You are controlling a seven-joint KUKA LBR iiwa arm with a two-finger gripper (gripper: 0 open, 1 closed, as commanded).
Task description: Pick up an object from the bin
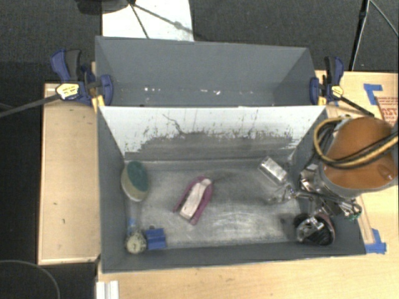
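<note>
The dark gripper (315,228) sits low in the near right corner of the scuffed grey metal bin (237,226) (whether its jaws are open or closed cannot be told). Nearest it lies a shiny crumpled wrapper (272,169). A pink-white oblong packet (195,199) lies mid-floor.

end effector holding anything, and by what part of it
Cannot be told; the end effector is down in the lower right corner of the bin.
</note>
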